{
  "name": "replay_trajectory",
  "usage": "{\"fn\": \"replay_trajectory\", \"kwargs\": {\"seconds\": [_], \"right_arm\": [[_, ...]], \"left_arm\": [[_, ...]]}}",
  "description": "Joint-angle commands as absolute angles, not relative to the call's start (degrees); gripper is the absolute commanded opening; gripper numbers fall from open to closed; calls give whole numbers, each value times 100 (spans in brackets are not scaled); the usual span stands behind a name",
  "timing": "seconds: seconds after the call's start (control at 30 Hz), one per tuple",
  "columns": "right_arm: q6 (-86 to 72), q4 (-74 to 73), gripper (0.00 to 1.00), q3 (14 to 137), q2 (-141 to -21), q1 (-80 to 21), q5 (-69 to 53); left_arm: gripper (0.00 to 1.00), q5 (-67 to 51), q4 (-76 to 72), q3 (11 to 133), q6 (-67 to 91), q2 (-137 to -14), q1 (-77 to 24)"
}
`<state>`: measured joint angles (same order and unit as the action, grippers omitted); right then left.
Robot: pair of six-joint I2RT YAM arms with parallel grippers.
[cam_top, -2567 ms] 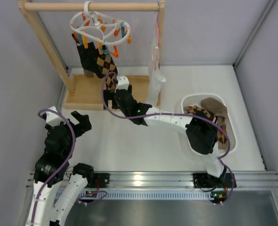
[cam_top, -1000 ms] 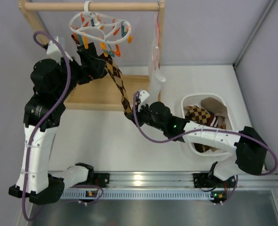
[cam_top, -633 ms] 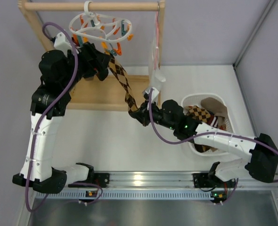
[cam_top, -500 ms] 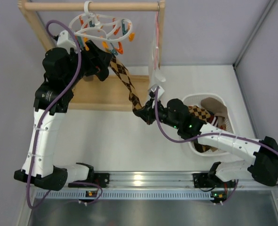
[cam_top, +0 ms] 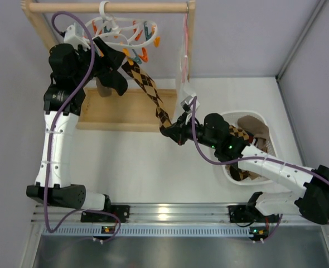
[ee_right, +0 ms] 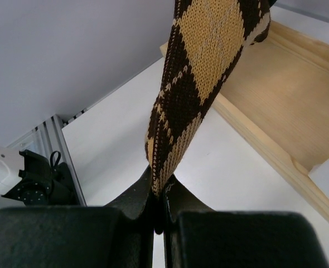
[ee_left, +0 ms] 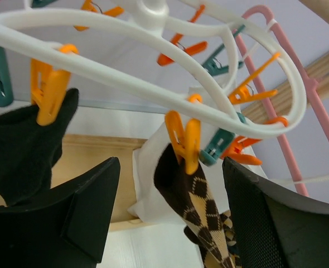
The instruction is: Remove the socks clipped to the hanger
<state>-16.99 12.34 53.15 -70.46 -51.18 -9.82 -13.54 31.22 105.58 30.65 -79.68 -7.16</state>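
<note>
1. Since a sec ago, left gripper [cam_top: 117,68] has lifted up to the hanger [cam_top: 121,38]; right gripper [cam_top: 173,133] has pulled the checked sock [cam_top: 148,89] taut, closer to the basket [cam_top: 222,118].
2. Left gripper: jaws apart, either side of the orange clip [ee_left: 182,139] pinning the sock's top.
3. Right gripper: pinched tight on the sock's lower end, nr tabletop centre.
4. Hanger hangs on wooden rail [cam_top: 109,8], far-left corner; black sock [ee_left: 25,151] also clipped.
</note>
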Motion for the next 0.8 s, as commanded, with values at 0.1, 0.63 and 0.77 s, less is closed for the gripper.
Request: {"fn": "replay_trajectory", "kwargs": {"seconds": [0.1, 0.63, 0.77], "right_arm": [[-1881, 1345, 0, 5519, -6917, -5036, -1512], [-1925, 1494, 0, 5669, -6979, -5027, -2241], [-1916, 1503, 0, 5678, -6970, -5027, -2347]], "left_arm": [[71, -2390, 1926, 10459, 3190, -8138, -290], [59, -3155, 607, 9888, 3480, -8516, -123], [59, -3331, 124, 9704, 3708, -8560, -123]]}}
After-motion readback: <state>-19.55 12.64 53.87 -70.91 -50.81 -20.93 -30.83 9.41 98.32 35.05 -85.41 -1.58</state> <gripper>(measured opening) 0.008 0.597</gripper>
